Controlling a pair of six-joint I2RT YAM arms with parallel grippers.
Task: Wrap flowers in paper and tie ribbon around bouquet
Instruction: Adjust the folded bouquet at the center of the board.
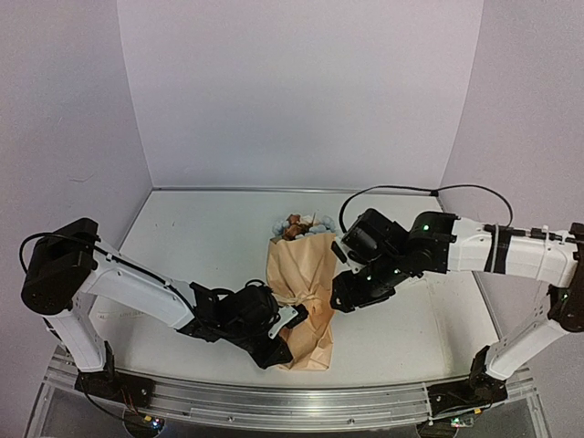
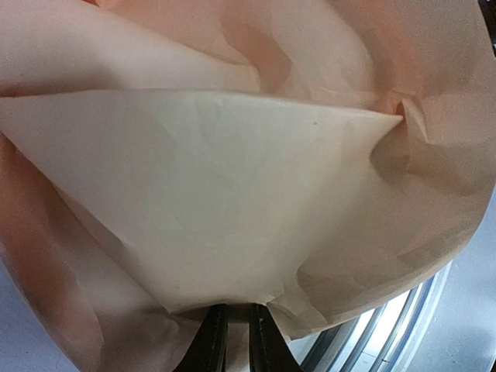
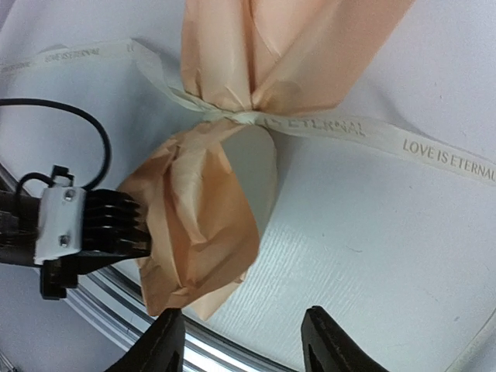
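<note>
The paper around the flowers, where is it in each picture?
Top view: the paper lies in the middle of the picture.
Left wrist: the paper fills almost the whole picture.
Right wrist: the paper runs from top middle to lower left, cinched by the ribbon.
Shared landmark: the left pincer pinching the paper's lower end.

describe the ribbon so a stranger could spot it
Find the peach paper bouquet lying on the white table. A narrow cream ribbon cinches its pinched waist, tails trailing both ways. Only it carries dark lettering: LOVE IS ETERNAL.
</note>
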